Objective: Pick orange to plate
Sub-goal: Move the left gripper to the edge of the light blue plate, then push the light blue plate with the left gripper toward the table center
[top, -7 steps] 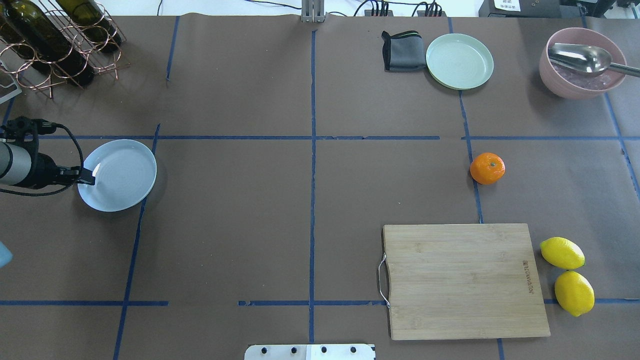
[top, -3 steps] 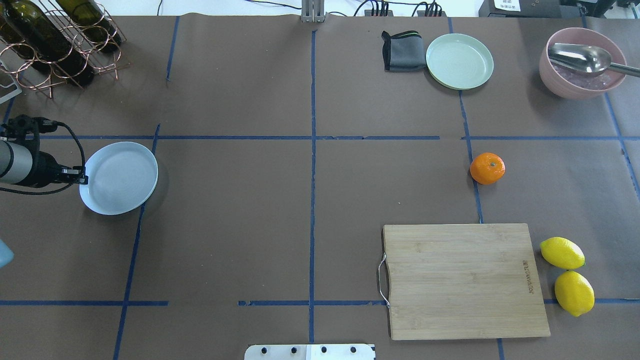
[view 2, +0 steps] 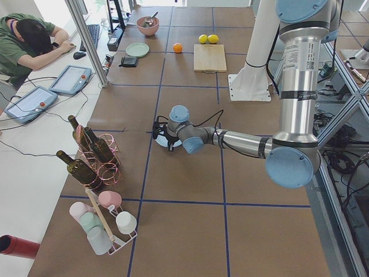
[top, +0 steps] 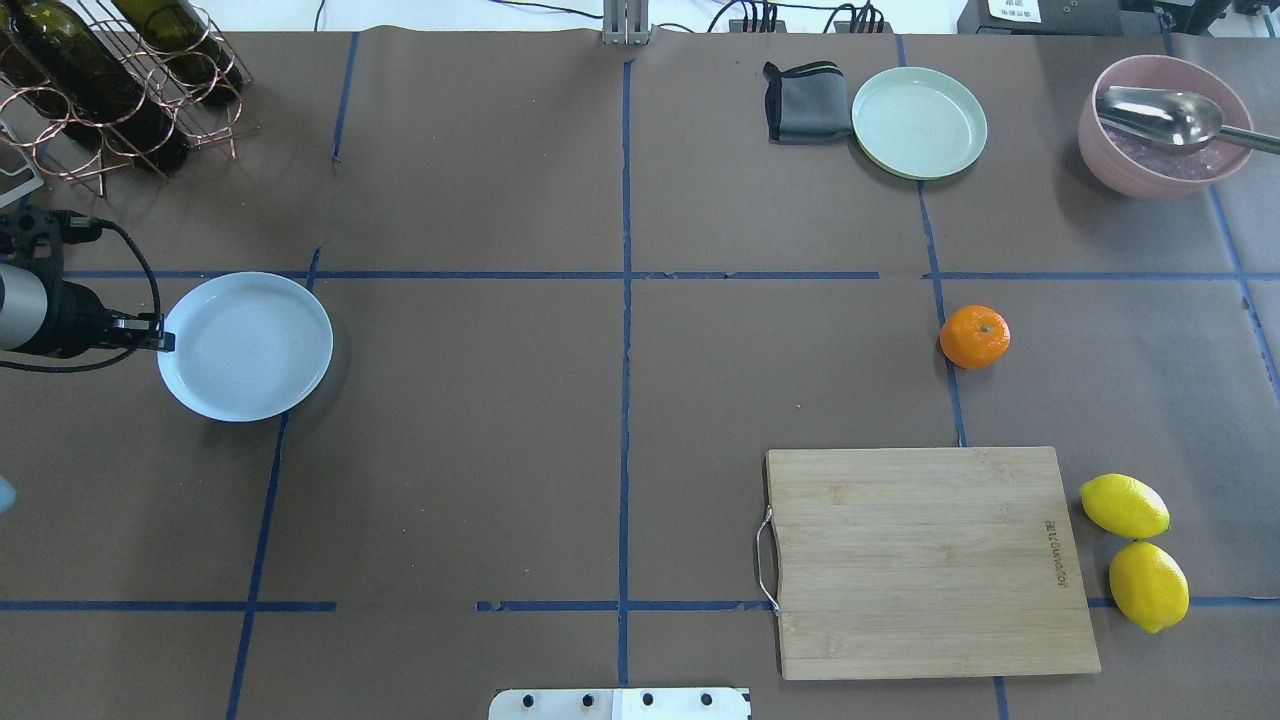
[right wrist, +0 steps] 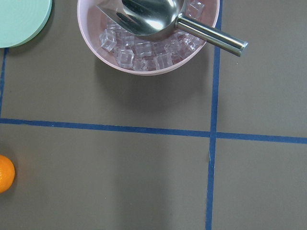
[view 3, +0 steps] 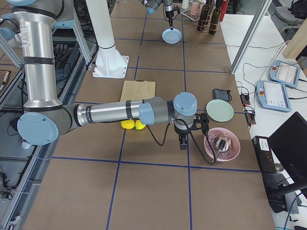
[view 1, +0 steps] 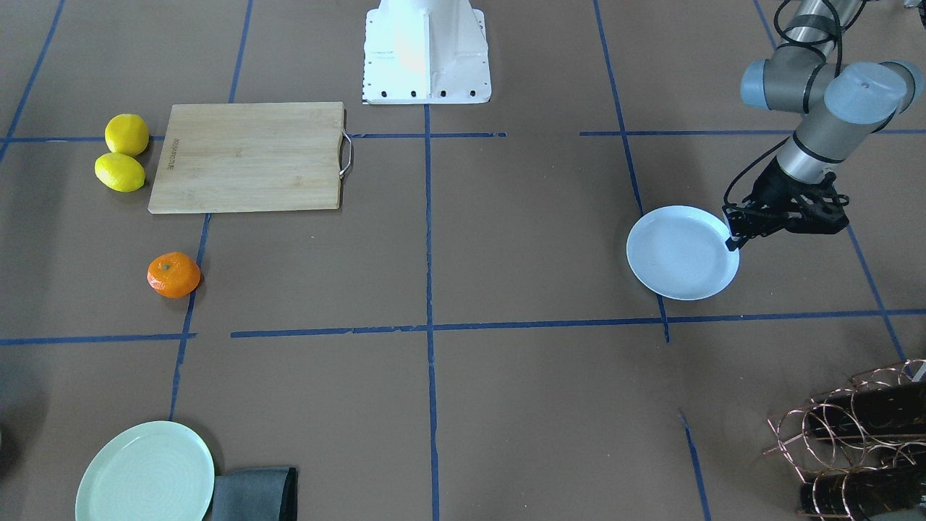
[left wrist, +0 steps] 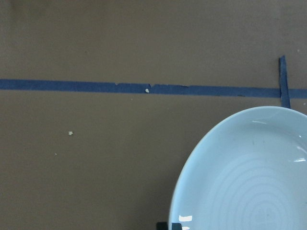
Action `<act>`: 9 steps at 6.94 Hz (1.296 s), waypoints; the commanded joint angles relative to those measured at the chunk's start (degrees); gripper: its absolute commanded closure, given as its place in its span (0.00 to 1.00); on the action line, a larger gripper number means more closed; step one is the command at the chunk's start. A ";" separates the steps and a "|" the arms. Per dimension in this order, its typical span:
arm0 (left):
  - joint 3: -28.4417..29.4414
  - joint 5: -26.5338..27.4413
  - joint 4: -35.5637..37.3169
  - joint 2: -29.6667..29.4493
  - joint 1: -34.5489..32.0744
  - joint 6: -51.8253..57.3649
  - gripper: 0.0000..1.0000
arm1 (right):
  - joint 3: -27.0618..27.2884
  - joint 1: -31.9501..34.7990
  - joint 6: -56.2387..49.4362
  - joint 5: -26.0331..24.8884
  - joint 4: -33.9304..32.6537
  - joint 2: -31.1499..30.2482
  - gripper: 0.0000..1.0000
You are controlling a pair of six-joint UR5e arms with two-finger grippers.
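Plate (top: pixel 245 347) glossy, smooth; cutting board (top: pixel 930 560) matt wood; scoop (right wrist: pixel 148 14) shiny metal; table cover (top: pixel 500 400) matt paper.

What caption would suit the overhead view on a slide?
Left gripper at the rim of the pale blue plate; the orange sits far to its right.

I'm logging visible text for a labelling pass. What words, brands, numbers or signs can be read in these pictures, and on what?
Nothing here reads clearly.
Rectangular bamboo cutting board: a brand mark is burnt in along one short edge, too small to read.
White label on the black box at the table's far edge: blurred, unreadable.
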 commanded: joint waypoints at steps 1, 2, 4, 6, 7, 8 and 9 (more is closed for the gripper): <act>-0.65 -6.70 5.53 -5.13 -7.15 0.08 1.00 | 0.73 -0.96 0.75 0.00 0.10 0.01 0.00; -1.09 -6.64 12.27 -10.74 -7.27 -0.61 1.00 | 1.26 -1.58 1.10 0.00 0.10 0.01 0.00; -0.39 -6.38 16.56 -19.63 -4.65 -11.43 1.00 | 3.71 -4.21 5.30 -0.09 0.10 0.01 0.00; 1.18 1.39 16.65 -28.15 9.35 -29.36 1.00 | 8.01 -8.51 15.12 -0.18 0.19 1.22 0.00; 2.06 5.45 16.56 -30.89 13.61 -33.89 1.00 | 8.46 -10.27 19.43 -0.35 0.19 2.80 0.00; 2.07 8.10 16.73 -31.71 16.26 -35.50 1.00 | 8.64 -12.02 22.35 -0.53 0.19 4.12 0.00; 2.16 10.82 16.91 -32.41 19.07 -36.82 1.00 | 8.64 -13.26 24.29 -0.61 0.19 4.92 0.00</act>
